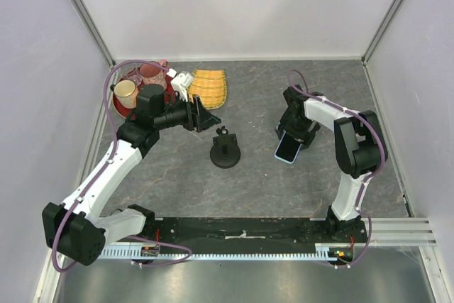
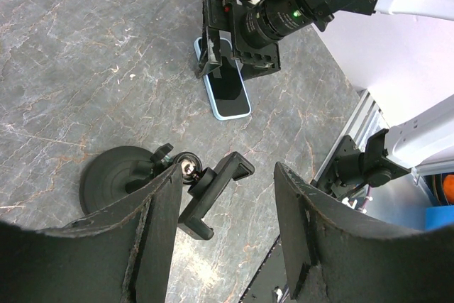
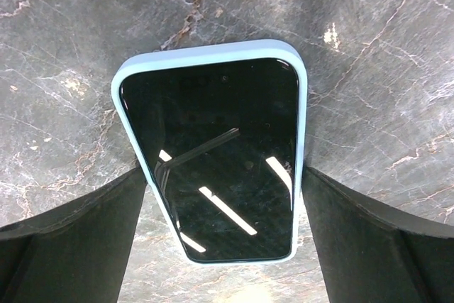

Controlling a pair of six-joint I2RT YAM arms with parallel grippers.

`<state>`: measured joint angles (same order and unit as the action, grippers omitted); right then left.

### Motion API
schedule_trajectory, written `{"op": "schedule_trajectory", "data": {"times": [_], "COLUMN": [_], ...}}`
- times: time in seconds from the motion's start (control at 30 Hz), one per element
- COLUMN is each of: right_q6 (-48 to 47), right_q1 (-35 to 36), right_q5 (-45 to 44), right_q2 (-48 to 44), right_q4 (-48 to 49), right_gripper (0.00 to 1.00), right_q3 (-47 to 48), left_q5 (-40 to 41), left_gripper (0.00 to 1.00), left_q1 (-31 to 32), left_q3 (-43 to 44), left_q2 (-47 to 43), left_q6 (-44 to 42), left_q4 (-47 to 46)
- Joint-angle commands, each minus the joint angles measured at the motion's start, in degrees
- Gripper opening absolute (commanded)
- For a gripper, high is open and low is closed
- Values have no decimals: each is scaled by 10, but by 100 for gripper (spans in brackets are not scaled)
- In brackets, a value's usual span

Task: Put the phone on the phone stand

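The phone (image 1: 287,149) (image 2: 228,90) (image 3: 216,154) lies flat on the grey table, black screen up, with a light blue case edge. My right gripper (image 1: 291,133) (image 3: 223,175) (image 2: 235,46) stands open over it, one finger close against each long side. The phone stand (image 1: 225,152) is all black and sits at the table's middle. Its round base (image 2: 113,175) and tilted clamp head (image 2: 216,193) show in the left wrist view. My left gripper (image 1: 204,115) (image 2: 227,174) hangs partly open just above and behind the stand, with nothing between its fingers.
A red tray (image 1: 125,108) with cups sits at the back left. Beside it is a yellow woven basket (image 1: 209,89). Pale walls close in the table on three sides. A metal rail (image 1: 397,230) runs along the near edge.
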<state>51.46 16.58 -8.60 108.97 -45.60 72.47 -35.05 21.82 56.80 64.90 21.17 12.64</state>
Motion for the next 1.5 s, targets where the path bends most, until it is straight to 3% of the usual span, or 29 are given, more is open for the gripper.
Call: {"op": "schedule_trajectory", "data": {"times": [0.0, 0.2, 0.23, 0.3, 0.33, 0.43, 0.67, 0.7, 1.3, 1.47], "right_q6": [20, 30, 29, 24, 22, 21, 25, 24, -19, -63], "right_q1": [14, 16, 17, 18, 18, 17, 18, 18, 28, 69], "right_q5": [2, -26, -27, -32, -33, -22, -16, -15, -7, -31], "right_q2": [52, 51, 49, 50, 49, 42, -23, -31, -153, -308], "right_q4": [-4, -14, -12, -12, -11, 0, 31, 33, 93, 206], "right_gripper": [97, 81, 71, 63, 53, 37, 12, 1, 0, 0], "right_q3": [-11, -14, -16, -18, -18, -26, -51, -54, -68, -110], "left_q5": [-12, -12, -13, -13, -13, -14, -13, -15, -27, -70], "left_gripper": [60, 60, 61, 61, 60, 61, 61, 60, 61, 63], "left_q1": [-4, -4, -4, -4, -4, -4, -3, -4, -3, -2], "left_q3": [0, 0, 0, 0, 1, 0, 0, 0, -4, -12], "left_q2": [-2, -1, 0, -1, 0, 0, 1, 1, 0, 0], "left_q6": [13, 14, 14, 14, 14, 15, 15, 16, 21, 32], "left_q4": [-23, -24, -23, -23, -24, -23, -23, -24, -32, -66]}}
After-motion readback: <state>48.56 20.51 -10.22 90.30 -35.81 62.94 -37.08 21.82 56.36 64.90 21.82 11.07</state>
